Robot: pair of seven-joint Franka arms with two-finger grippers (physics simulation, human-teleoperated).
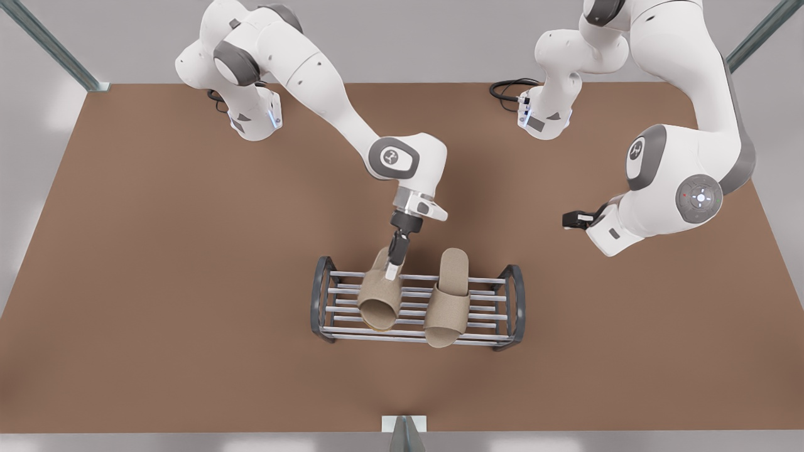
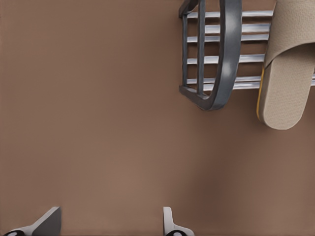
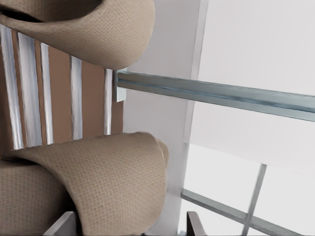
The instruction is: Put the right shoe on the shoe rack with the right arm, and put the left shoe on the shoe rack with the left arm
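Well, a bare brown table (image 1: 157, 251) stands between pale walls and metal struts (image 1: 56, 50). Low in the middle of the front view sits the shoe rack (image 1: 512, 301), carrying both tan slippers: the left shoe (image 1: 449, 301) flat, the right shoe (image 1: 377, 301) tilted beside it. The right gripper (image 1: 394, 267) is at that tilted shoe, fingers spread around its upper. The left gripper (image 1: 568, 220) waits at mid-right, fingers apart, well clear of the rack.
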